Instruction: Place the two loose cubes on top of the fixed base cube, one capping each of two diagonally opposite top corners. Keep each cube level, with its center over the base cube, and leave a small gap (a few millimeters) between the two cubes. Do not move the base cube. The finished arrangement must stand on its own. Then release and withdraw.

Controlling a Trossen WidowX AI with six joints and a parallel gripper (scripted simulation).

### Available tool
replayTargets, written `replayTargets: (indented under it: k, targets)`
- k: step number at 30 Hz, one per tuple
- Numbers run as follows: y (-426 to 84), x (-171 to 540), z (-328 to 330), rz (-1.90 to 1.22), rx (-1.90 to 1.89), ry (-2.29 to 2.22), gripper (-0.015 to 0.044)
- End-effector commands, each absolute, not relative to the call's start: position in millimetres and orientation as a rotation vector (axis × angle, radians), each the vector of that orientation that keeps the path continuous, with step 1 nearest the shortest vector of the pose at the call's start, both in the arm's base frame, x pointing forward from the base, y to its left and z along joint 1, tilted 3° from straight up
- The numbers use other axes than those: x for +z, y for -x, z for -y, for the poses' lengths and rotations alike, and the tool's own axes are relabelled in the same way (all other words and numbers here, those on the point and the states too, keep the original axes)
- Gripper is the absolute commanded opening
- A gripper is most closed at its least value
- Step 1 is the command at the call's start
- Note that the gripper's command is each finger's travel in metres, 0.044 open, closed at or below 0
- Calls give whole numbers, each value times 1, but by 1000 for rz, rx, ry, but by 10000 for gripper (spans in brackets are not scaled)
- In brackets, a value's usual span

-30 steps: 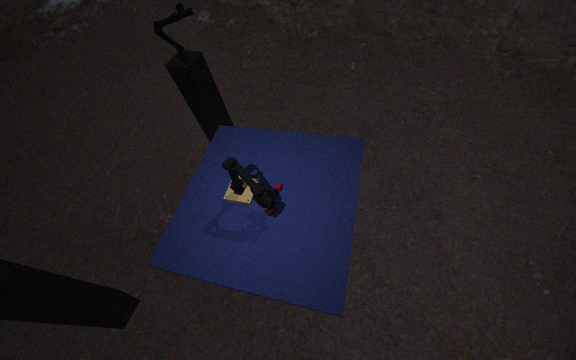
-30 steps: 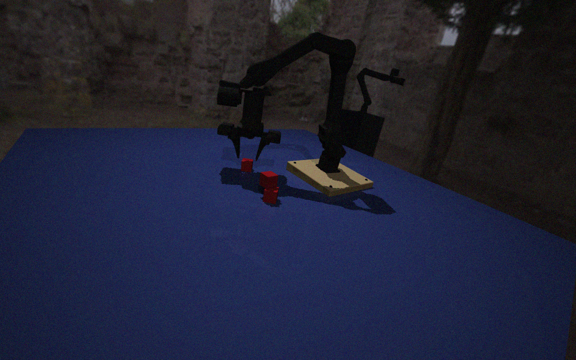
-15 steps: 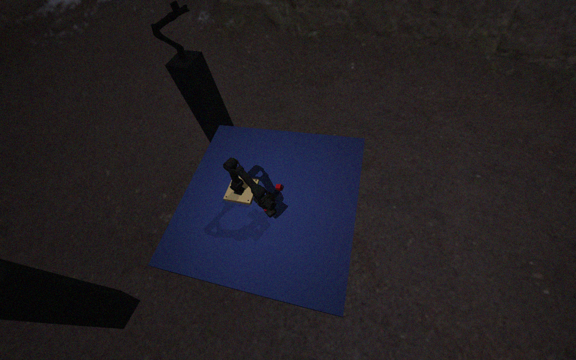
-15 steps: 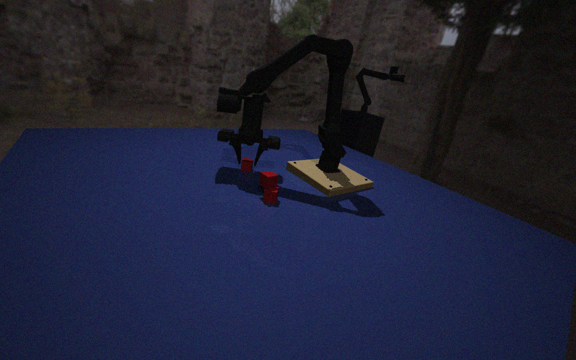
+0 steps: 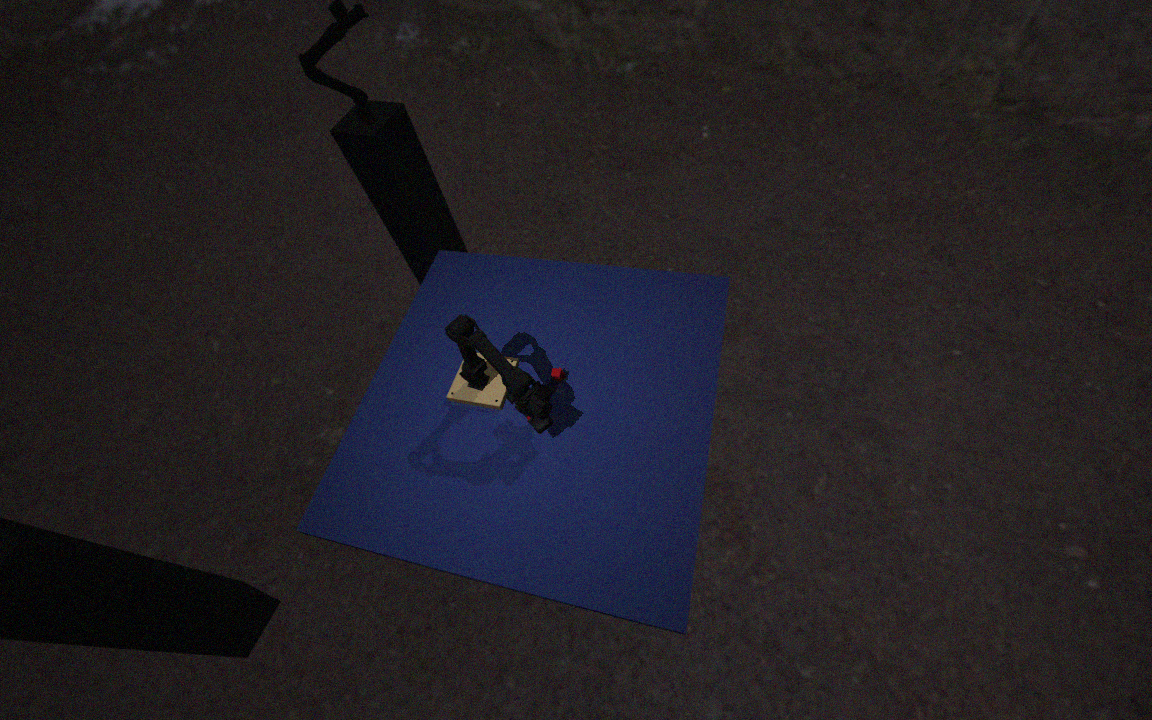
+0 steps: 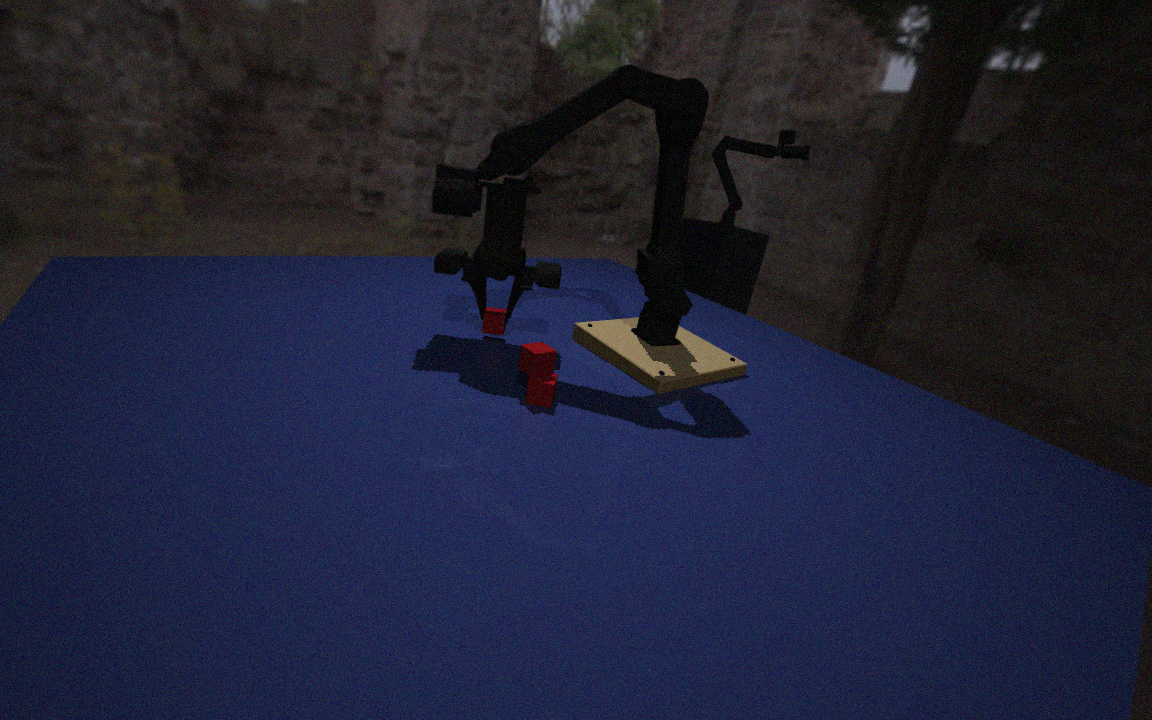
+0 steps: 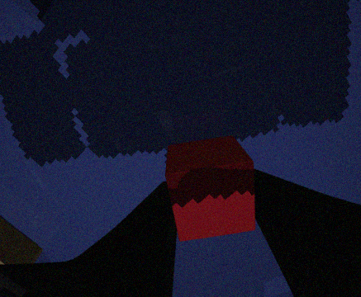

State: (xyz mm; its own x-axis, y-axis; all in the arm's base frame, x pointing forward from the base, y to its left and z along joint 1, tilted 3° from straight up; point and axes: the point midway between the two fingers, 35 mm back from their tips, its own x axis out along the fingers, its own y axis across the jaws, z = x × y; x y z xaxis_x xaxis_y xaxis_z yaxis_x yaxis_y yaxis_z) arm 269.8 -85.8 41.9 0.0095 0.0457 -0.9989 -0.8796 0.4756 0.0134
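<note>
open air above the stacked red cubes (image 5: pixel 557 373) (image 6: pixel 538 360), wooden board (image 5: pixel 462 394) (image 6: pixel 595 333) (image 7: pixel 15 241) near the tool (image 5: pixel 533 415) (image 6: pixel 495 322) (image 7: pixel 213 194), gap between board and cubes

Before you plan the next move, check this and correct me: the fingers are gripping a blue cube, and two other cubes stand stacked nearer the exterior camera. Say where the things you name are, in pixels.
The gripped cube (image 6: pixel 493 321) (image 7: pixel 215 214) is red, not blue; the exterior and wrist views show it. The rest stands.
</note>
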Motion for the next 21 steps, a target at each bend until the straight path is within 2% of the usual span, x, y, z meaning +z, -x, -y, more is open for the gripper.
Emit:
replayTargets:
  k: [1, 21]
  targets:
    - [-273, 58, 88, -1365, 848, 813, 105]
    - [-270, 121, 90, -1366, 848, 813, 105]
